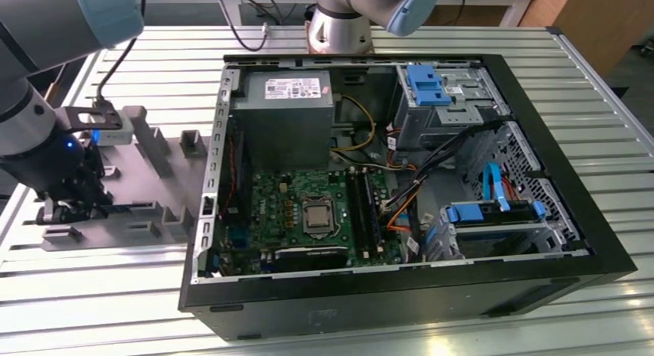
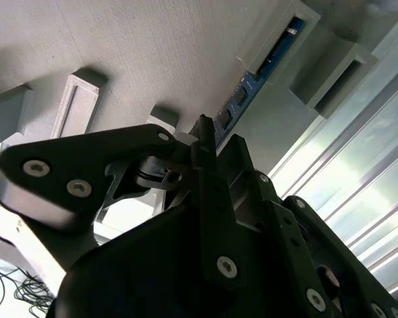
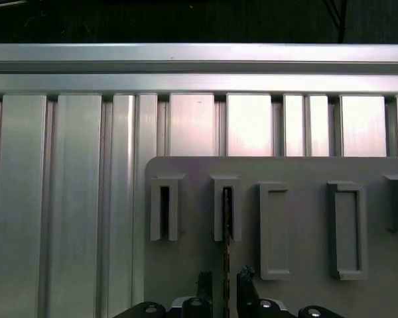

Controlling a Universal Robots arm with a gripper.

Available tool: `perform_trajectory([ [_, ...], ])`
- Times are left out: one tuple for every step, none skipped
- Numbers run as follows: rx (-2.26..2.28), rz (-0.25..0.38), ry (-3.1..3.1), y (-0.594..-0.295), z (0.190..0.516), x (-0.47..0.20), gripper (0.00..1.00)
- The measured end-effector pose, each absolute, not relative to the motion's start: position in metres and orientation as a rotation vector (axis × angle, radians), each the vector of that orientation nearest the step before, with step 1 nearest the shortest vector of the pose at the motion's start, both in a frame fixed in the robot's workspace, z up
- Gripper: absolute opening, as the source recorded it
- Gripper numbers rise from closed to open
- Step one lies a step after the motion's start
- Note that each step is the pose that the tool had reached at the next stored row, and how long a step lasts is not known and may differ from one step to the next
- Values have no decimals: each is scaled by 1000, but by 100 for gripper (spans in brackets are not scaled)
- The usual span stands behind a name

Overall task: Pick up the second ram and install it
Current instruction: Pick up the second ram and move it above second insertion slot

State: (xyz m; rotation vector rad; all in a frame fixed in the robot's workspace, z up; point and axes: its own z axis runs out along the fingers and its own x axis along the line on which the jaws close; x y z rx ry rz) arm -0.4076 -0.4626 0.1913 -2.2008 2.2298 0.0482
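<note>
Second ram, one stick, stands between gripper's two fingers.

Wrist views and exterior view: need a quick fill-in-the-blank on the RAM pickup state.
1. The thin dark bluish-green memory stick stands on edge in a slot of the ____ plastic holder tray.
2. The black pincer straddles the stick with its fingers ____.
3. The tray lies on the exterior view's ____ of the open black computer case.
Missing: grey; open; left.
</note>
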Motion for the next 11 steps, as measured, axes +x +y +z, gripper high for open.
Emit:
perform_trajectory([
  [-2201,48,2230,-463,191,-408,29],
  [-2201,48,2230,-463,191,-408,27],
  [-2201,49,2230,-463,190,-408,27],
  [-2201,49,2230,-463,190,-408,20],
  [-2200,49,2230,-462,190,-408,20],
  [-2200,49,2230,-462,190,-408,20],
  [-2200,49,2230,-462,189,-408,20],
  [-2200,49,2230,-461,189,-408,20],
  [-2200,49,2230,-460,189,-408,20],
  [-2200,49,2229,-460,189,-408,20],
  [-2200,49,2229,-460,189,-408,20],
])
